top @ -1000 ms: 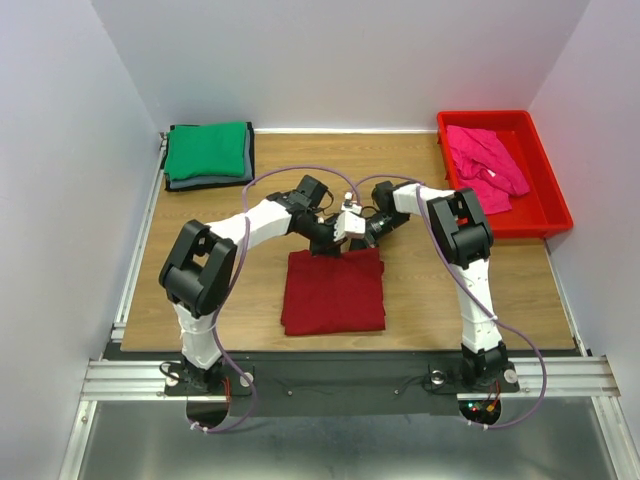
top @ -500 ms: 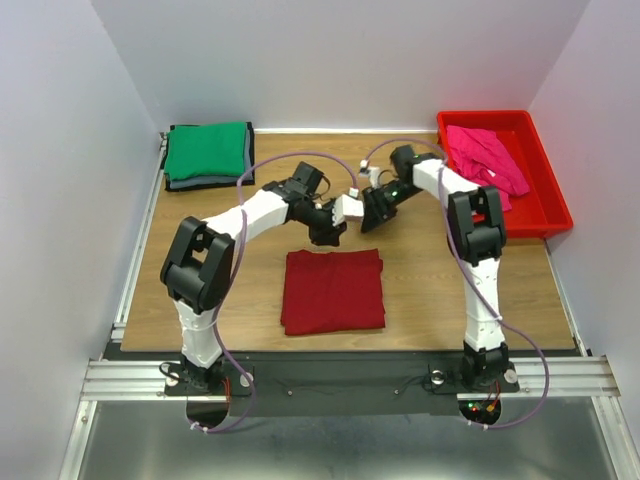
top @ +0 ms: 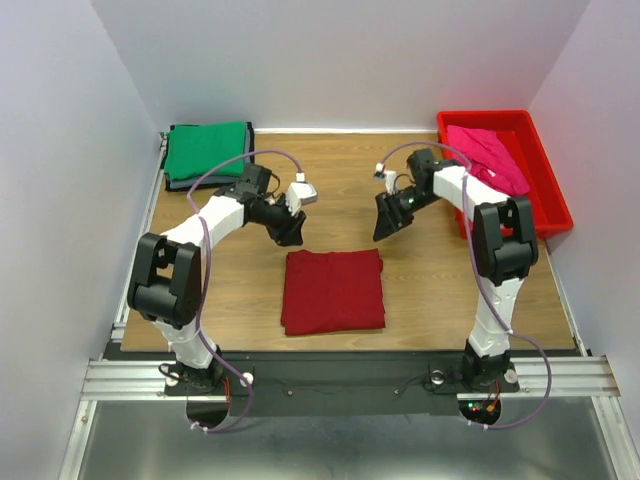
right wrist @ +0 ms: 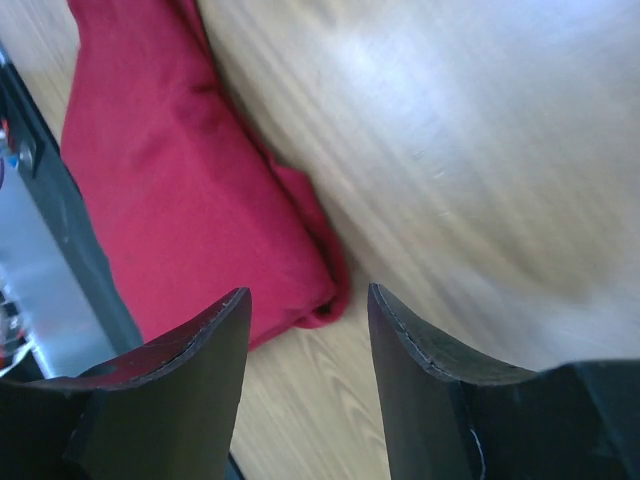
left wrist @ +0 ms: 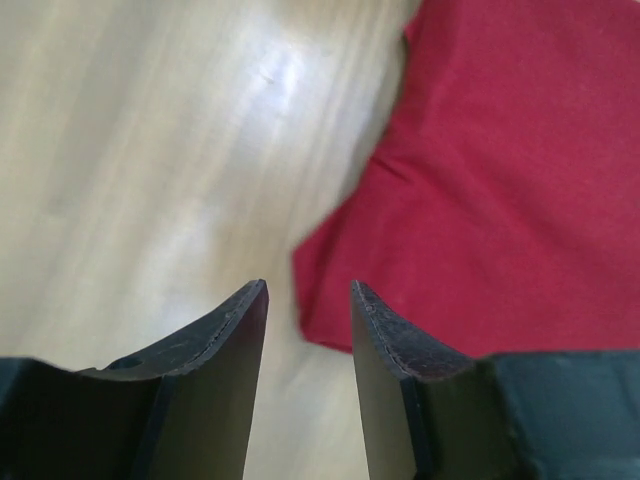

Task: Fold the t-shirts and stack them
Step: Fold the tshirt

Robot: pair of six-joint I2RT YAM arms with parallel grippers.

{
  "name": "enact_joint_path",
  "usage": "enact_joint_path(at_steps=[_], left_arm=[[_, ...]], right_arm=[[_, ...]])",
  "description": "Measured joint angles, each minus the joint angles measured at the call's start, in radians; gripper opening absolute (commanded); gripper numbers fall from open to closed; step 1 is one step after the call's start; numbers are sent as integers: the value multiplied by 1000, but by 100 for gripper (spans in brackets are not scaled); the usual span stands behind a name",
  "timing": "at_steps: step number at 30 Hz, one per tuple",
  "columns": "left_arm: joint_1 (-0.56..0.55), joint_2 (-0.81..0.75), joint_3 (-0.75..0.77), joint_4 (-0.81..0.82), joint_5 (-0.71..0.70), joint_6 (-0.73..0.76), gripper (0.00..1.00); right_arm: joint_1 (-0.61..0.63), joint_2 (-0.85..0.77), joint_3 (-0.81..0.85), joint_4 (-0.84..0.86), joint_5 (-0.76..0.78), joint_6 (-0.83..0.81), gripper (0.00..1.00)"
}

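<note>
I count four t-shirts, one of each colour, and one tray. The maroon t-shirt (top: 333, 290) lies folded in a neat rectangle on the desk (top: 430, 290), just to the near side of both hands and between them. The left hand (top: 292, 236) hangs above the shirt's far left corner and the right hand (top: 382, 230) above its far right corner. Neither touches the cloth as far as I can see.

The left hand's two dark fingers (left wrist: 215, 380) stand a little apart with nothing between them, and the maroon corner shows just beyond their tips, towards the right finger. The right hand's fingers (right wrist: 190, 390) are parted too and grip nothing, with the other maroon corner showing in the gap ahead of them.

Well off beyond the left hand, in the desk's far corner, the green t-shirt (top: 206, 150) sits folded on top of the dark grey t-shirt (top: 212, 183), of which only an edge shows. Beyond the right hand and out to its side stands the red tray (top: 548, 208), and in it the pink t-shirt (top: 487, 160) lies crumpled and unfolded.
</note>
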Motion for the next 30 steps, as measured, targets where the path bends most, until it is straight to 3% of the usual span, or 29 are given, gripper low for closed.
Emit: enact_joint_path(at_steps=[6, 17, 27, 30], left_arm=[[-15, 0, -83, 60, -20, -80, 51], [-15, 31, -93, 93, -71, -85, 53], [-15, 48, -107, 95, -92, -82, 51], [-15, 53, -107, 92, -96, -80, 48]], right_arm=[[30, 0, -84, 22, 3, 24, 56], [58, 8, -106, 97, 11, 48, 58], [75, 19, -141, 114, 10, 50, 36], [76, 19, -155, 114, 10, 46, 23]])
